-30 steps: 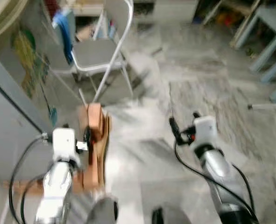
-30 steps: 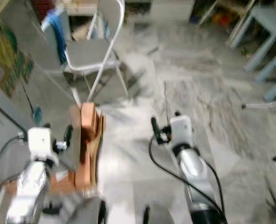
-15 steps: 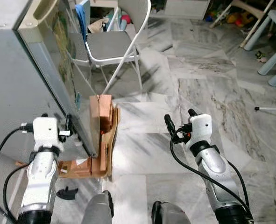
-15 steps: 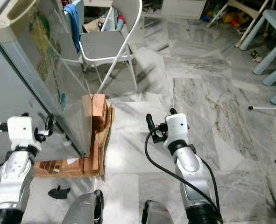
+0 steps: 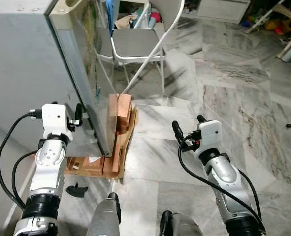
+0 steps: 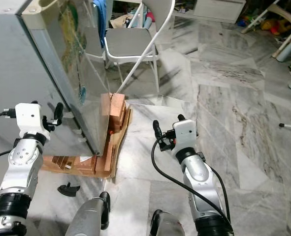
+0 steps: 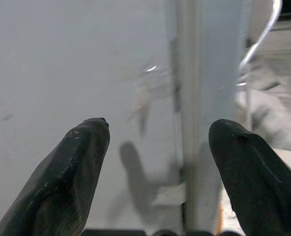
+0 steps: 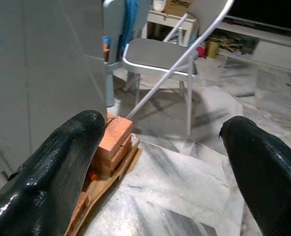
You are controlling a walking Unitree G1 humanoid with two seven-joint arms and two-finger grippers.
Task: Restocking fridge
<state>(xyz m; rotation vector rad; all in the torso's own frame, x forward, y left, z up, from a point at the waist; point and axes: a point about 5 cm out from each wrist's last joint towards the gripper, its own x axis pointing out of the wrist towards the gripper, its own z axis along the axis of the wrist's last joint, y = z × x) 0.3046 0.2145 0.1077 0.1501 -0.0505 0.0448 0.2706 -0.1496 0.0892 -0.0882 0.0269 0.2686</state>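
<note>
Grey and glossy, the fridge (image 5: 32, 73) stands at my left with its door shut; my left gripper (image 7: 155, 162) is raised just before its lower corner, its 2 black fingers (image 7: 71, 172) spread apart with nothing between them; my right gripper (image 8: 165, 167) hangs over the marble floor (image 5: 243, 98), also spread wide and empty; wooden blocks (image 5: 121, 114) sit stacked on flattened cardboard (image 6: 61, 164) against the fridge's foot; a folding chair (image 5: 135, 42) stands beyond them, a blue cloth (image 6: 101, 14) draped beside it; a small black piece (image 5: 76, 190) lies on the floor near my left arm.
</note>
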